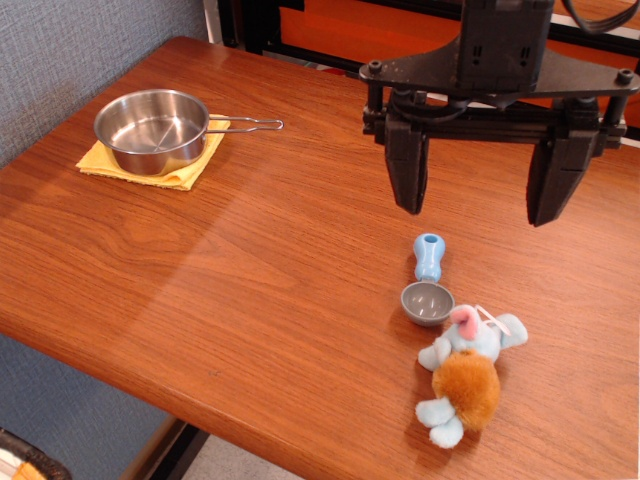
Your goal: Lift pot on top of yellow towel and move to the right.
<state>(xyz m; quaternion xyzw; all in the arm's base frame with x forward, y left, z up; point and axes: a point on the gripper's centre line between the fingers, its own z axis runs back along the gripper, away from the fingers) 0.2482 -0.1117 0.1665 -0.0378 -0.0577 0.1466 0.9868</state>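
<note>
The pot [152, 128] is a shiny steel shallow pan with a thin wire-loop handle pointing right. It sits on the folded yellow towel [188, 172] at the far left of the wooden table [280, 260]. My gripper [480, 212] hangs above the table's right side, far to the right of the pot. Its two black fingers [408, 170] are spread wide apart and hold nothing.
A small grey bowl [428, 302] with a blue handle [429, 256] lies below the gripper. A blue and orange plush toy [468, 372] lies just in front of it. A grey wall runs along the left. The table's front edge runs diagonally at lower left.
</note>
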